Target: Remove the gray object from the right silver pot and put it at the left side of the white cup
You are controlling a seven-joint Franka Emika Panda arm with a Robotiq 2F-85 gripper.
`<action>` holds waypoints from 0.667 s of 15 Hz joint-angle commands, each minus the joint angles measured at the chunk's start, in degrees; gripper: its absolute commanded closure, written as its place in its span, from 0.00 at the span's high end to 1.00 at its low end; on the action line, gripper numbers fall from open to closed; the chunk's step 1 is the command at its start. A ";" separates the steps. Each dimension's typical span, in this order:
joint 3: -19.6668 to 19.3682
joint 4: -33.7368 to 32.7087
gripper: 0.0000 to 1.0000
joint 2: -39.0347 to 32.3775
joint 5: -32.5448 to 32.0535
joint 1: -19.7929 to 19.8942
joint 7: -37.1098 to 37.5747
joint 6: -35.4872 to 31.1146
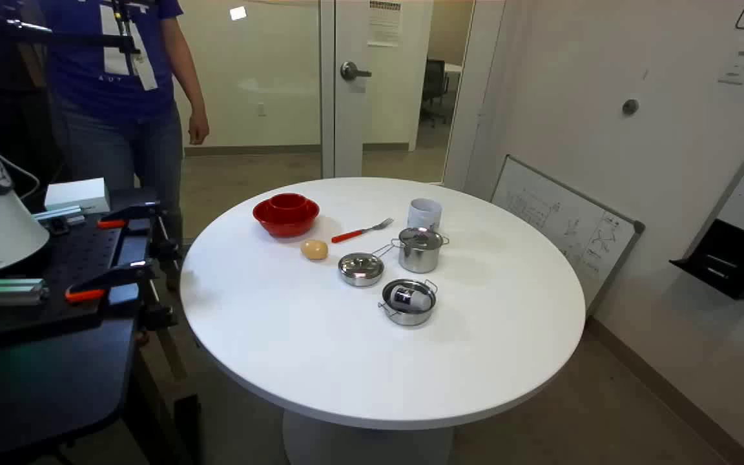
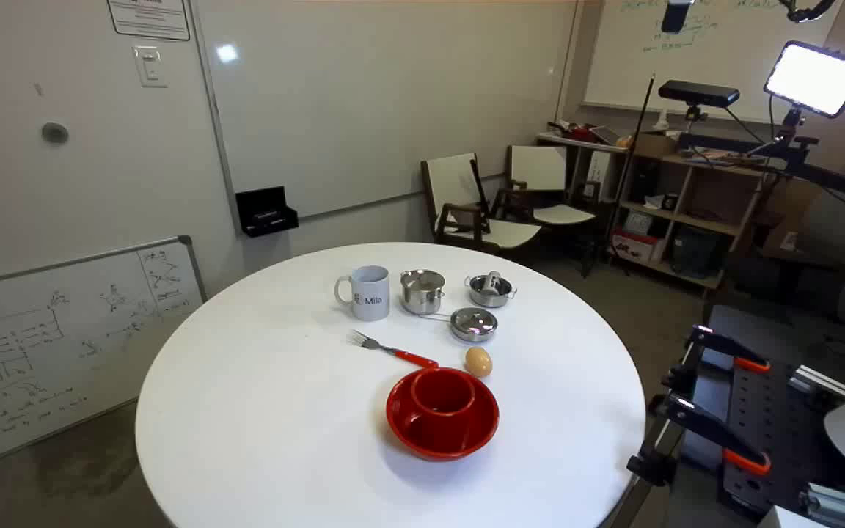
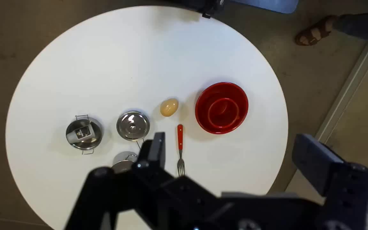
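Note:
The gray object (image 1: 413, 298) lies tilted inside the open silver pot (image 1: 409, 318), leaning on its rim. Both also show in an exterior view, the gray object (image 2: 494, 281) and the pot (image 2: 490, 300). In the wrist view the gray object (image 3: 81, 133) lies across the pot (image 3: 97, 138) at the left. The white cup (image 1: 425, 213) stands upright behind a taller pot; its handle and lettering show in an exterior view (image 2: 371, 299). The gripper hides it in the wrist view. My gripper (image 3: 236, 156) is open and empty, high above the table, outside one exterior view and at the top edge of the other.
A taller lidded silver pot (image 1: 419, 256) stands beside the cup. A lidded silver pan (image 1: 360, 269), an egg (image 1: 314, 250), a red-handled fork (image 1: 362, 230) and a red bowl (image 1: 286, 223) holding a red cup share the round white table (image 1: 281, 349). A person stands nearby.

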State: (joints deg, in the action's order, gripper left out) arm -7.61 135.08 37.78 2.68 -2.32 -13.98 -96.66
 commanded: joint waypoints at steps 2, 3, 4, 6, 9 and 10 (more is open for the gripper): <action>0.83 0.12 1.00 -1.07 0.30 1.01 0.87 -1.34; 1.30 0.23 1.00 -1.66 -0.20 1.39 1.83 -2.23; 1.62 0.60 1.00 -2.72 -0.03 1.43 2.44 -4.52; 2.18 1.47 1.00 -5.45 0.87 1.68 4.66 -9.74; 3.30 2.70 1.00 -11.80 2.03 2.20 10.47 -19.29; 3.51 2.93 1.00 -14.59 3.05 2.26 12.74 -22.46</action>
State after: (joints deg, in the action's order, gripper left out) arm -5.62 138.14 30.34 3.19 -1.16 -6.50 -111.82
